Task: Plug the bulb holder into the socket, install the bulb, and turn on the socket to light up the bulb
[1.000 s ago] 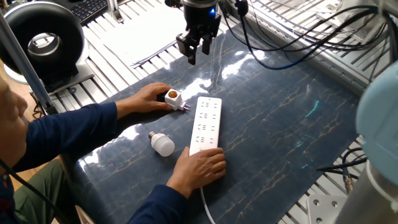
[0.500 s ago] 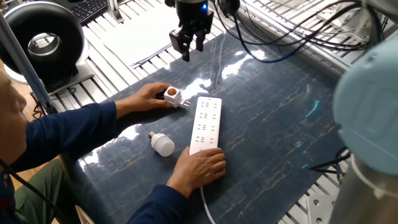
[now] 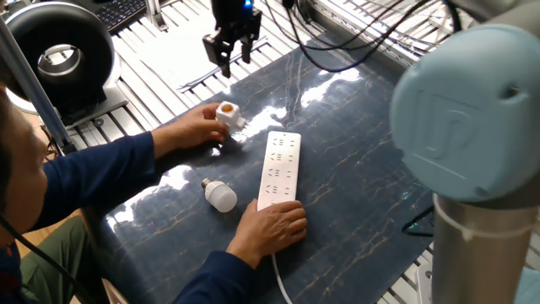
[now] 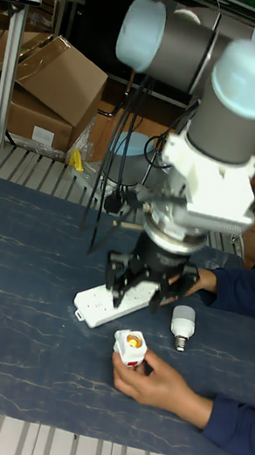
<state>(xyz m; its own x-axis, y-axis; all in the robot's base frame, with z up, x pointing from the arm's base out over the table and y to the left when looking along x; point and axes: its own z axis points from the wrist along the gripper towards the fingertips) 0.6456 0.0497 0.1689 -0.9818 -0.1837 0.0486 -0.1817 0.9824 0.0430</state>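
The socket (image 3: 280,170) lies flat on the dark marbled mat (image 3: 380,160) that covers the table (image 3: 160,59), its rows of outlets all vacant and its white cord (image 3: 281,283) running off toward the near edge. A person's hand (image 3: 272,225) presses down on the cord end of it. The bulb (image 3: 220,195) lies on its side on the mat just beside the socket, touching nothing else.

The person's other hand (image 3: 196,128) holds the bulb holder (image 3: 228,114) just above the mat, near the far end of the socket; in the tall fixed view its round opening (image 4: 131,339) shows orange-brass and faces upward.

The end effector (image 3: 226,49) hangs above the far edge of the mat, beyond the holder and apart from it, pointing down, with the arm's large pale-blue joint (image 3: 464,118) filling the right foreground. Its fingers (image 4: 126,281) are spread and empty.

A round black device with a ring-shaped opening (image 3: 57,52) sits at the far left corner. No writing is readable anywhere.
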